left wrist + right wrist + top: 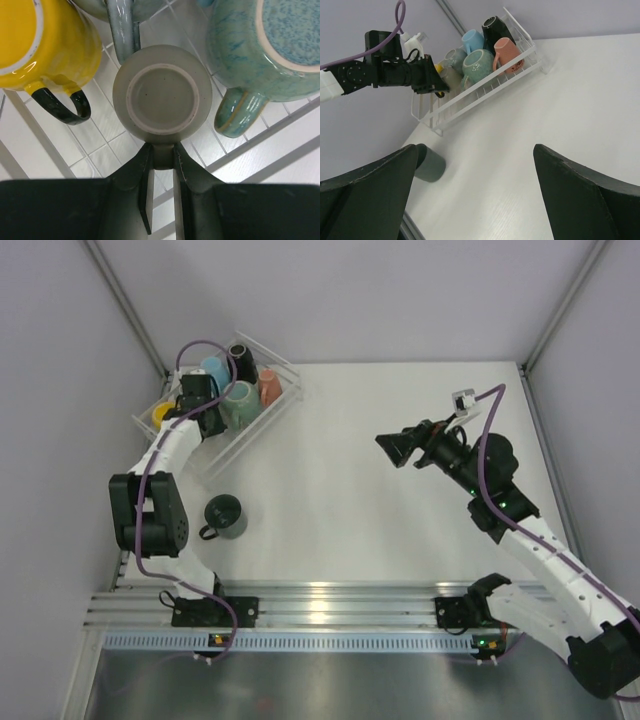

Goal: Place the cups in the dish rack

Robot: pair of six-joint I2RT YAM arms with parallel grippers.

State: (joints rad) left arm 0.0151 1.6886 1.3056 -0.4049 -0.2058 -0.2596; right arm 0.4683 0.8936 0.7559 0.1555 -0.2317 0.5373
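Bench [350,530], nr my bases: dk green mug [225,517] standing loose, handle to near-left, only cup outside the rack. It's closer to my left arm. Right pincer [397,448]: spread wide, empty, mid-bench, well apart from it. Left pincer [162,152]: pinching handle of olive cup [162,92], base-up in dish rack [283,368], btwn yellow mug [50,40] & teal mug [250,55]. Next, I reckon: let go, then back toward me for the green one.

You've got yellow mug [45,35], black handle; olive cup [162,90]; speckled teal mug [265,50]. Far: salmon cup [270,388], black cup [243,356], light blue cup [213,370]. Near: dark green mug [226,516].
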